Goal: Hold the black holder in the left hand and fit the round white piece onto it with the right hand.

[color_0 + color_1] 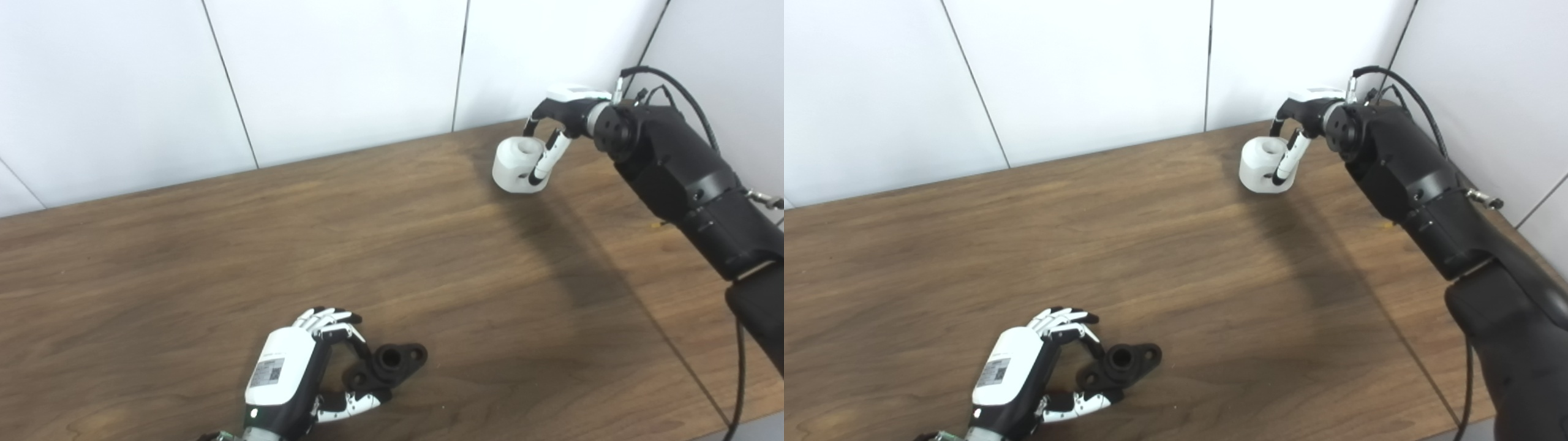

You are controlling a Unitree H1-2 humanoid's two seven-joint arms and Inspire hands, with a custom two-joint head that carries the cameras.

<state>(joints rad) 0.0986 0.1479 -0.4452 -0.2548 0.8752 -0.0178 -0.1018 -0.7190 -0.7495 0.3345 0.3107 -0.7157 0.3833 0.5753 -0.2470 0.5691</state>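
Note:
The black holder, a flanged piece with a round socket, lies on the wooden table at the near centre. My left hand is beside it on its left, with fingers and thumb curled around its left end and touching it. My right hand is at the far right of the table, near the wall. It is shut on the round white piece, a short cylinder with a hole in the top. I cannot tell whether the white piece rests on the table or is just above it.
White wall panels stand behind the table and on its right. The table's right edge runs under my right forearm. A wide stretch of wood lies between the two hands.

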